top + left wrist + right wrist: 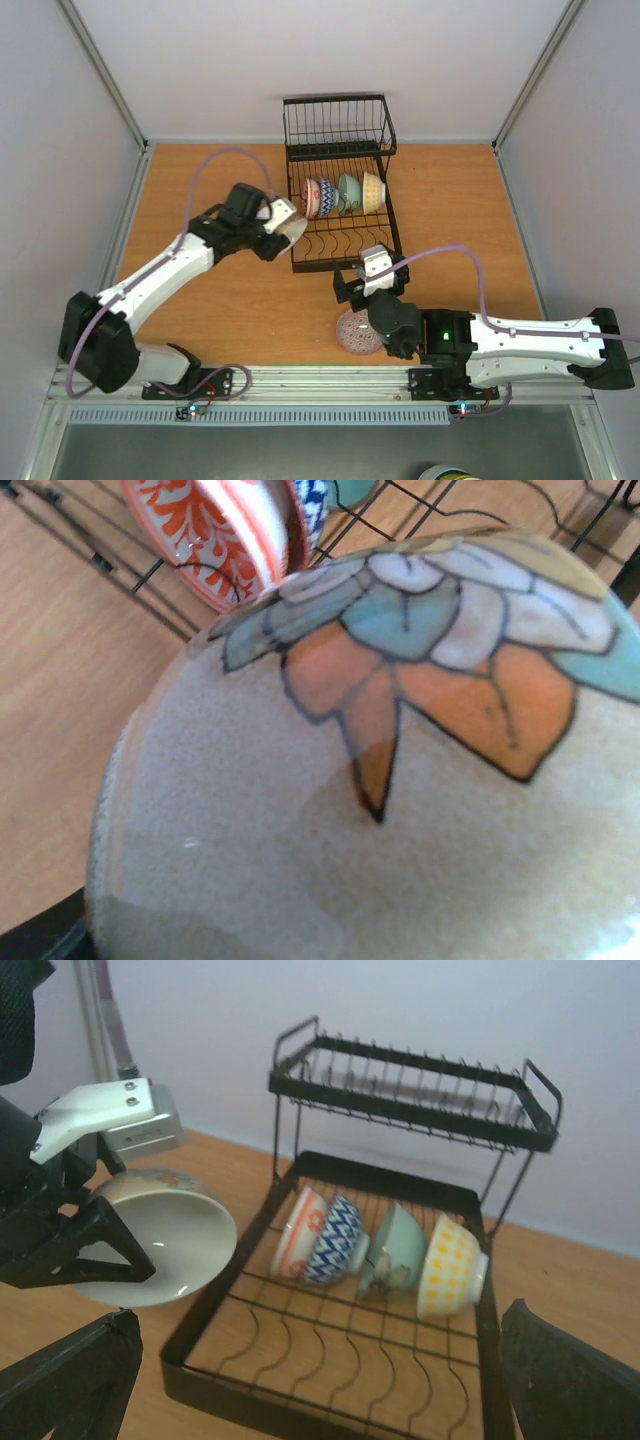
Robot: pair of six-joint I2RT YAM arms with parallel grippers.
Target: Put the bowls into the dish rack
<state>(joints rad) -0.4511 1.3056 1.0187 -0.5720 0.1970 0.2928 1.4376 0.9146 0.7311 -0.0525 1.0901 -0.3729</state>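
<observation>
**Left arm: seat the beige bowl in the near tine row**

Left claw [105, 1195] is clamped on the rim of the beige glazed ceramic bowl with orange-and-teal leaf pattern [165, 1245], held in the air at the left rail of the black wire dish rack [318, 266]. Right claw [372, 274] is spread wide and empty, near the rack's front right corner. A pink patterned bowl [352, 332] waits on the bench [220, 300].

My call on doing it well:
- Clear the rail first.
- Tip the bowl on edge and lower it between tines.
- Let go only once the wire carries it.

Room:
- **Back row:** taken by the red-patterned bowl [298, 1232], blue zigzag bowl [335, 1240], pale green bowl [395, 1245] and yellow-checked bowl [450, 1265].
- **Near row:** looks free.
- **Knock risk:** the red one is closest.
- **Approach:** the upper wire basket [415, 1110] overhangs the back, so come in from front-left.
</observation>
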